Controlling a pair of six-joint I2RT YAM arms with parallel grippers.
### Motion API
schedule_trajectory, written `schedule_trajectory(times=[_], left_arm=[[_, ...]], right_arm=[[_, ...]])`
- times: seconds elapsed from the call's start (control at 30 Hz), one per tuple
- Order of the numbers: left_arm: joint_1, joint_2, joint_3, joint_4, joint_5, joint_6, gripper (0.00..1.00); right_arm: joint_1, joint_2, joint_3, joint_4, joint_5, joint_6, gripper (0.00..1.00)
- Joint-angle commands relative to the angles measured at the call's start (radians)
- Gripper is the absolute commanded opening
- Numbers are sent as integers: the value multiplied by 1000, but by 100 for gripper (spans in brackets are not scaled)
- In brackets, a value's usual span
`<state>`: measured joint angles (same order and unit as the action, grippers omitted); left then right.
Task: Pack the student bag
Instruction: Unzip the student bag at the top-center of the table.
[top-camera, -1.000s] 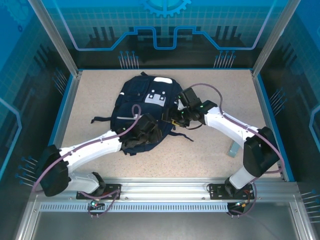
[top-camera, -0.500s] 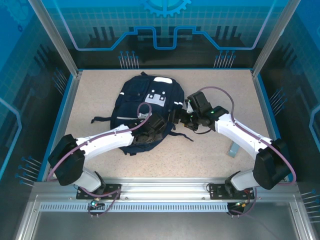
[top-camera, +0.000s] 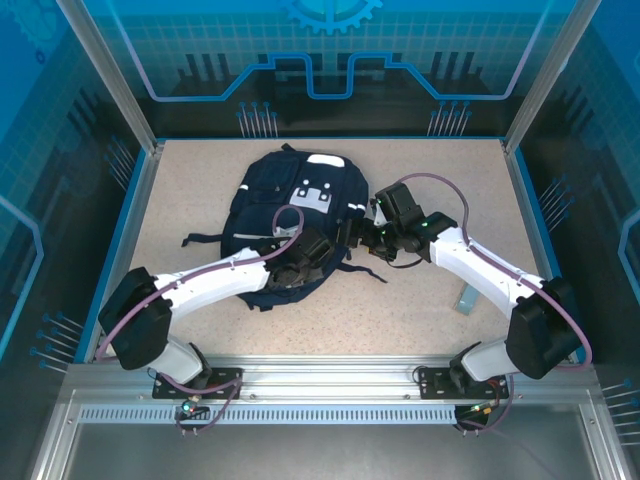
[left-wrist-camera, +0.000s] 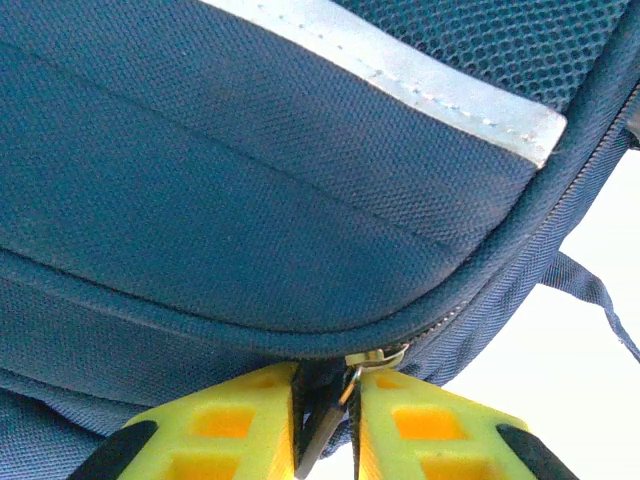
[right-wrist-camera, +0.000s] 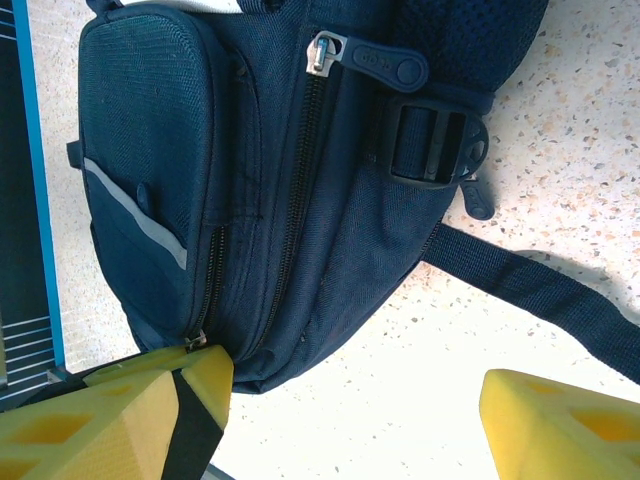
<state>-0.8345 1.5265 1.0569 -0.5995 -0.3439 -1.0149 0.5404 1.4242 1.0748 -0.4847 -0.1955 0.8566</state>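
Observation:
The student bag (top-camera: 285, 205), navy with white stripes and a grey patch, lies flat mid-table. My left gripper (top-camera: 300, 268) sits at its near right corner. In the left wrist view the yellow fingers (left-wrist-camera: 245, 425) stand almost together, and the left gripper (left-wrist-camera: 328, 420) is closing on the zipper pull (left-wrist-camera: 335, 415) hanging from the metal slider (left-wrist-camera: 375, 357) below the bag (left-wrist-camera: 250, 200). My right gripper (top-camera: 352, 240) is at the bag's right side. In its wrist view the right gripper (right-wrist-camera: 355, 425) is open wide over bare table beside the bag's corner (right-wrist-camera: 300, 300), holding nothing.
Loose dark straps trail off the bag to the left (top-camera: 200, 240) and the near right (top-camera: 368, 270). A buckle (right-wrist-camera: 432, 145) and a second zipper pull (right-wrist-camera: 365, 58) sit on the bag's side. A small grey object (top-camera: 466, 298) stands at the table's right, and blue rails edge the table.
The left gripper lowered slightly at the bag's near edge and its jaws narrowed onto the zipper pull. The right gripper drew back slightly to the right and opened wider.

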Motion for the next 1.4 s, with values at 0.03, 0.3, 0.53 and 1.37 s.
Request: schedule_trajectory(times=[0.03, 0.3, 0.53, 1.37], left_arm=[[-4, 26, 44, -39, -30, 39, 17], [-3, -27, 10, -36, -54, 117, 0], [0, -132, -87, -6, -40, 133, 0], [58, -236, -189, -34, -44, 168, 0]], right_arm=[[-8, 10, -3, 7, -22, 0, 80], [8, 48, 19, 50, -66, 42, 79], [42, 159, 104, 98, -152, 90, 56], [113, 356, 276, -30, -2, 71, 11]])
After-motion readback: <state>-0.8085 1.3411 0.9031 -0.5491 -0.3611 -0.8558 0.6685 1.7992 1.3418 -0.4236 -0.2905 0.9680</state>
